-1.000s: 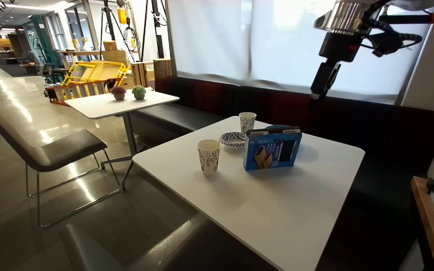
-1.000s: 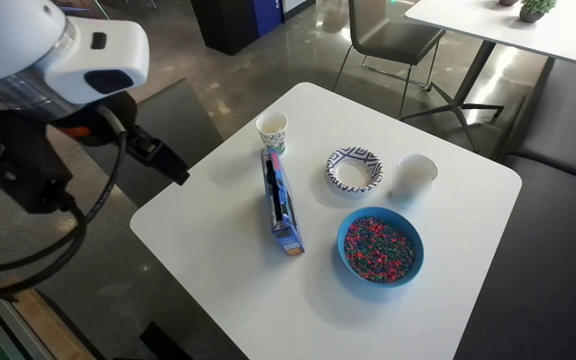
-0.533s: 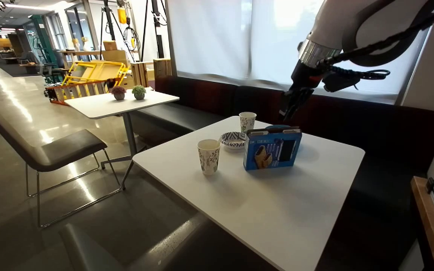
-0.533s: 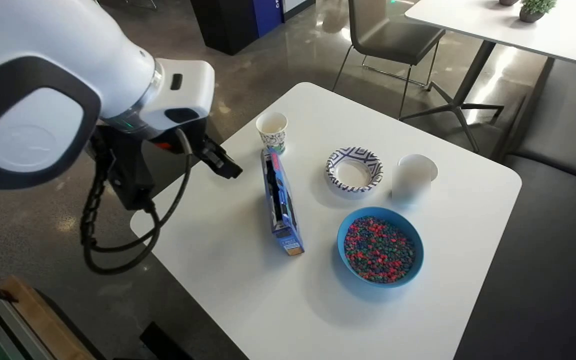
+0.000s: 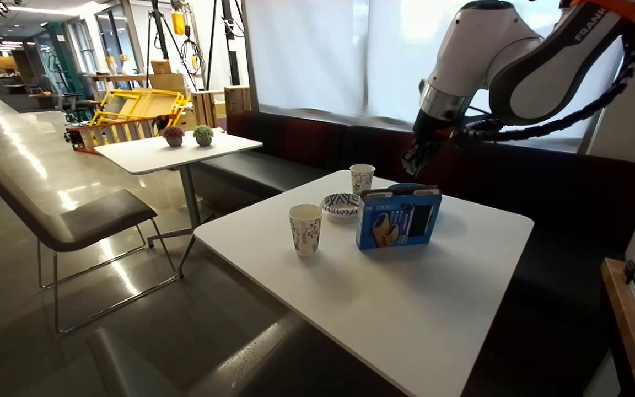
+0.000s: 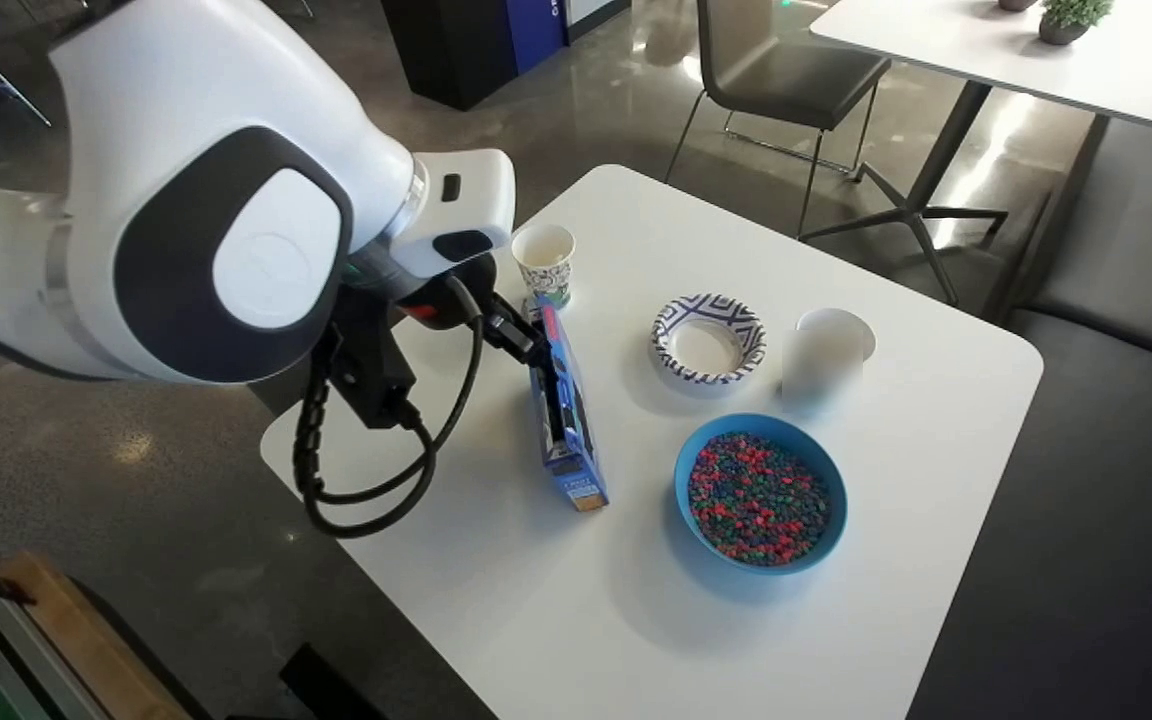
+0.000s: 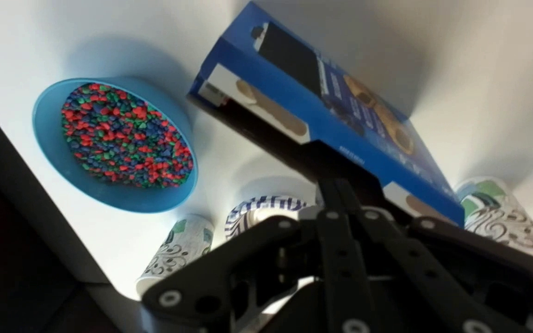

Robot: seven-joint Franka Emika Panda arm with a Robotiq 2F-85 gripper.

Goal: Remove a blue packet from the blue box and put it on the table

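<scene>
The blue box (image 5: 397, 220), a printed carton with a torn-open top, stands upright on the white table (image 5: 350, 298). In the wrist view the long slot of this blue box (image 7: 359, 125) is dark, and I cannot make out the blue packet inside. My gripper (image 7: 333, 182) hangs over the slot, toward one end of it. Its fingertips meet, with nothing visible between them. An exterior view puts the gripper (image 5: 414, 168) a little higher than the carton's top edge. From above, the gripper (image 6: 539, 352) overlaps the end of the opening near a paper cup.
One paper cup (image 6: 544, 258) stands close to the carton's end. A patterned paper bowl (image 6: 754, 345), another cup (image 6: 826, 360) and a round blue bowl (image 6: 838, 505) of coloured pebbles sit on the carton's far side from the arm.
The arm has swung in over the table, bringing the gripper down and across to the carton's top. The carton, cups and bowls have stayed where they were.
</scene>
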